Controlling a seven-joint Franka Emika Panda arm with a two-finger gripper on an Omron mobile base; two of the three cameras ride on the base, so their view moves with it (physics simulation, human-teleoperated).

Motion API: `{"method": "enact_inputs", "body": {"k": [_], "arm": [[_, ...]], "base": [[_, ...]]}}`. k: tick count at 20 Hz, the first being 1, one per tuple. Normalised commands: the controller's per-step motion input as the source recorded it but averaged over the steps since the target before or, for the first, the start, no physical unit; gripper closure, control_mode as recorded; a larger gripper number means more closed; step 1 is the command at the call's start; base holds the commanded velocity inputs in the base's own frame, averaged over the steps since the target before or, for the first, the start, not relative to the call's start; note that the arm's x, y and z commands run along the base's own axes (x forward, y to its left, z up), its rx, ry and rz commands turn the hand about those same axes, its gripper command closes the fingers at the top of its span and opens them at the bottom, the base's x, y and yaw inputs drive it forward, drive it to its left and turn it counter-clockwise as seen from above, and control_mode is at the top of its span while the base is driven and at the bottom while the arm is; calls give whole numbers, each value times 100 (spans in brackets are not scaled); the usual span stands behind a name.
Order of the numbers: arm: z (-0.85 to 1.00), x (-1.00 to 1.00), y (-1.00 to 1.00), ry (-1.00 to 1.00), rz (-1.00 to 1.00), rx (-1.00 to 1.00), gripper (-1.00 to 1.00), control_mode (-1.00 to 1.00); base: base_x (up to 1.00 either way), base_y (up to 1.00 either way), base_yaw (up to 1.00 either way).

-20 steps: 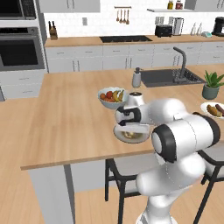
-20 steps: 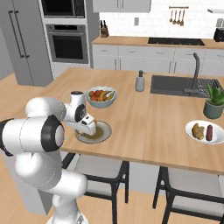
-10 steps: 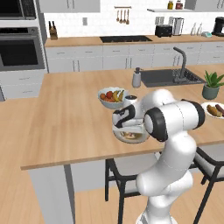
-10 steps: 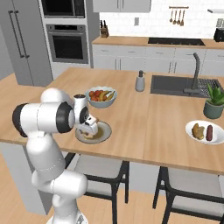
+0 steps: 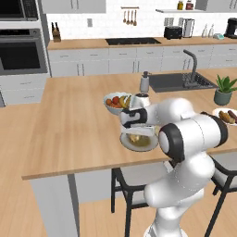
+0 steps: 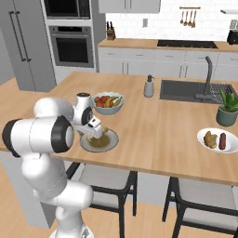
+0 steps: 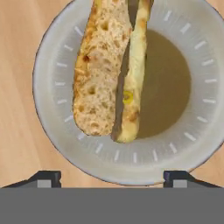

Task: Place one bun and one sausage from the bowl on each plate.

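Big wooden island counter (image 5: 69,134) first, and the arm is bent low over its near edge, right above the near plate (image 5: 137,142). The gripper (image 7: 112,177) hangs directly over that plate, jaws spread wide with nothing between them; the hand view shows the two dark fingertips (image 7: 43,178) standing apart at the plate's rim.

On the plate (image 7: 57,131) lies a split bun (image 7: 103,70), cut faces up, resting free. So by my reading the bun is down here and the sausage for this plate is what remains. Over on the far right sits the second plate (image 6: 218,139), which looks to carry a bun and a sausage (image 6: 222,140) together.

Next move, as I judge it: lift clear of the bun without nudging it, then go for a sausage. I cannot pick out the dark wooden bowl in these frames.

The base views give the layout: the pale fruit bowl (image 6: 108,102) just behind the near plate, the sink (image 6: 197,90) beyond. The hand view alone gives the bun's crumb and the spread fingertips.
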Motion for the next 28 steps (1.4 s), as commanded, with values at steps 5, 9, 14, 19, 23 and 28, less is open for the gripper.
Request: {"method": "enact_inputs", "body": {"k": [5, 9, 14, 19, 23, 28], "arm": [[98, -77, 3, -1, 0, 3, -100, -100], [100, -100, 0, -1, 0, 4, -100, -100], [100, -100, -5, 0, 0, 5, -100, -100], [88, -100, -8, 1, 0, 2, -100, -100], [31, -69, -12, 2, 0, 0, -100, 100], [0, 0, 0, 0, 0, 0, -100, 100]], "base": [[0, 0, 0], [0, 0, 0], [0, 0, 0], [0, 0, 0], [-10, -7, 0], [-8, -84, 0]]}}
